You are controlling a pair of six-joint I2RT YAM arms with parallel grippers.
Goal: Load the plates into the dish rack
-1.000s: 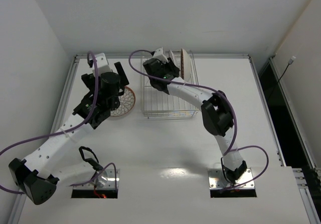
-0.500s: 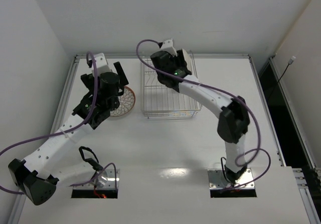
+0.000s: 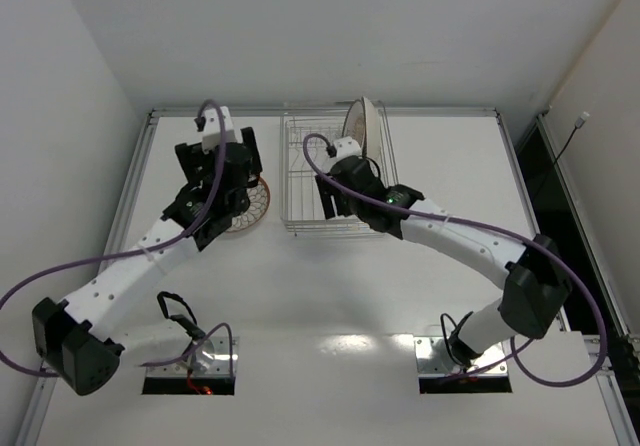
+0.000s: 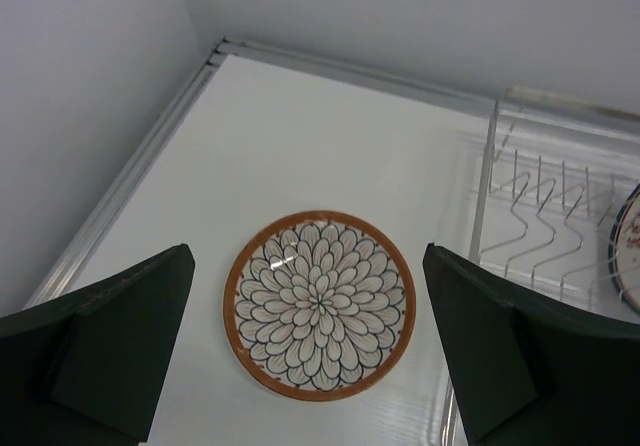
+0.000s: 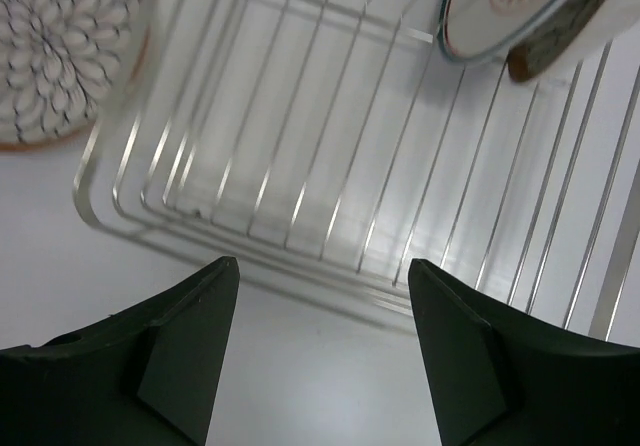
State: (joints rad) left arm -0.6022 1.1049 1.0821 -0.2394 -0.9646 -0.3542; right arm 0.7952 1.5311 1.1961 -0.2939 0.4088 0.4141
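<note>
Left wrist view finds the left gripper (image 4: 308,256) spread open above the petal plate (image 4: 318,304), flat on the table (image 4: 300,136) beside the dish rack (image 4: 545,216), where a clean pickup likely means catching its rim.

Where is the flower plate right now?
In the left wrist view the flower plate lies flat on the table, just left of the dish rack, right below the open left gripper.

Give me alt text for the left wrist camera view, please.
A petal-pattern plate lies flat on the white table, framed by the left gripper, jaws open above it. The wire dish rack sits to its right.
</note>
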